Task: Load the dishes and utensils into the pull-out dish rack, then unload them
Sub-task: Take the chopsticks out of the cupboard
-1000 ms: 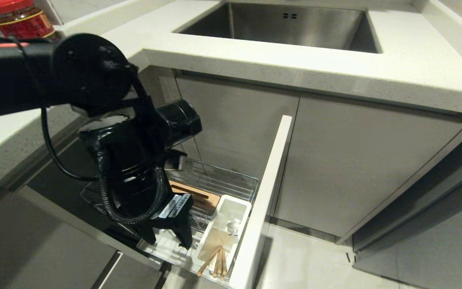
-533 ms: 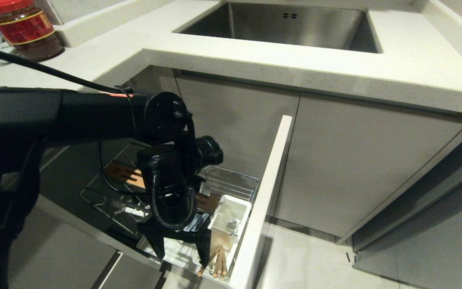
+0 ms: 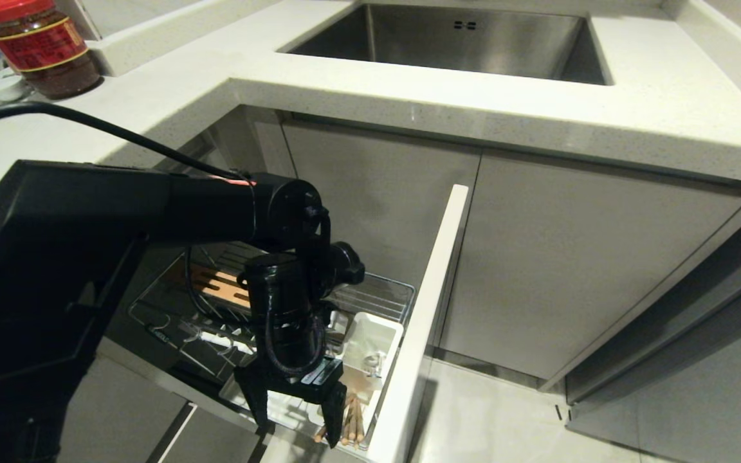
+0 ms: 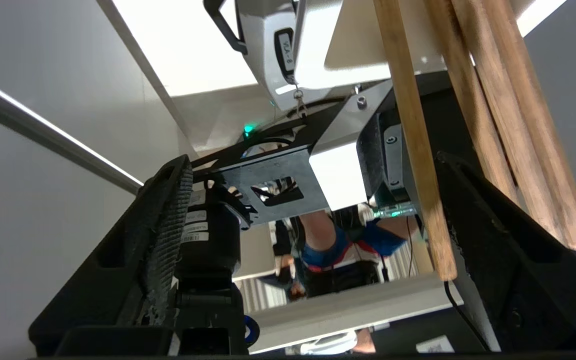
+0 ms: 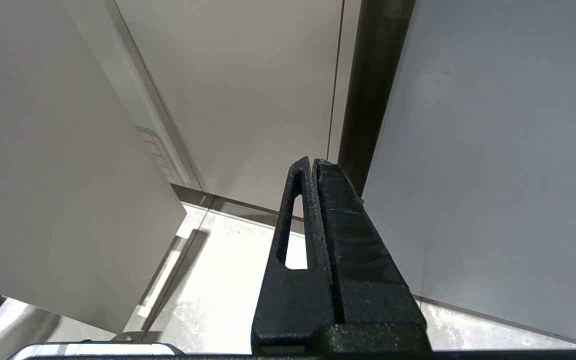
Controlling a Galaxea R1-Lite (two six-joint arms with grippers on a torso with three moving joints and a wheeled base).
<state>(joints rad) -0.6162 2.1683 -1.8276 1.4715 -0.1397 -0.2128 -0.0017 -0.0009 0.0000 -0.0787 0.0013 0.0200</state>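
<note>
The pull-out dish rack [image 3: 377, 290] stands drawn out under the counter, with its white cabinet front [image 3: 431, 302], slotted wood board [image 3: 219, 286] and white utensil bin [image 3: 374, 337]. Wooden chopsticks [image 3: 348, 421] [image 4: 413, 150] lean in the near end of the bin. My left gripper [image 3: 296, 418] [image 4: 313, 160] points down at that end, open wide. One chopstick lies just inside one of its fingers [image 4: 493, 235] and the others lie beyond it; nothing is gripped. The dishes are out of view. My right gripper [image 5: 313, 162] is shut and empty, low beside the cabinet doors.
A steel sink [image 3: 460, 38] is set in the pale counter [image 3: 666, 109]. A red-lidded jar [image 3: 42, 45] stands at the counter's far left. Something small and silver [image 3: 374, 363] sits in the bin. A person in blue [image 4: 328, 245] shows beyond the left gripper.
My left arm has swung down and toward the rack's near end. Its gripper has opened wider and come down beside the chopsticks. The right arm has not moved.
</note>
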